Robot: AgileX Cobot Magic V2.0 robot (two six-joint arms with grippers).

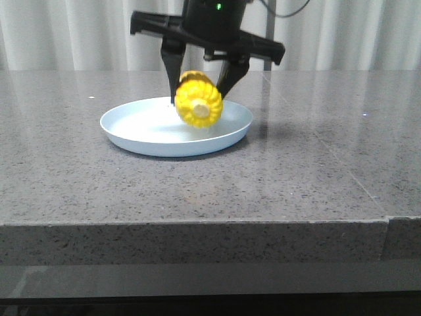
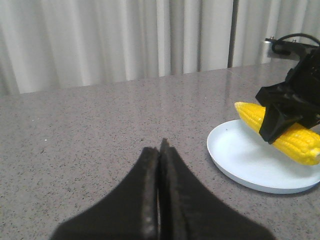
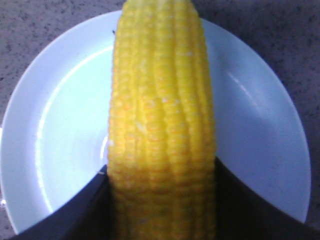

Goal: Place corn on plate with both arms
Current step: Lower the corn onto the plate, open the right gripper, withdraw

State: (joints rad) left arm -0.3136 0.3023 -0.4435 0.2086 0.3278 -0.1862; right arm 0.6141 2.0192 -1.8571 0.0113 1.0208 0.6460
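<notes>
The bright yellow corn point(image 1: 198, 102) is held between the fingers of my right gripper point(image 1: 198, 96), low over the middle of the pale blue-white plate point(image 1: 148, 131). I cannot tell whether the corn touches the plate. In the right wrist view the corn point(image 3: 162, 125) fills the gap between the right gripper's point(image 3: 162, 200) fingers, with the plate point(image 3: 60, 130) under it. My left gripper point(image 2: 161, 146) is shut and empty over bare table, to the side of the plate point(image 2: 250, 162). From there the corn point(image 2: 300, 142) and the right gripper point(image 2: 285, 112) show. The left gripper is out of the front view.
The plate sits on a grey speckled stone table point(image 1: 296, 171), whose front edge point(image 1: 197, 224) runs across the front view. White curtains point(image 1: 342, 33) hang behind the table. The right arm above the corn is black.
</notes>
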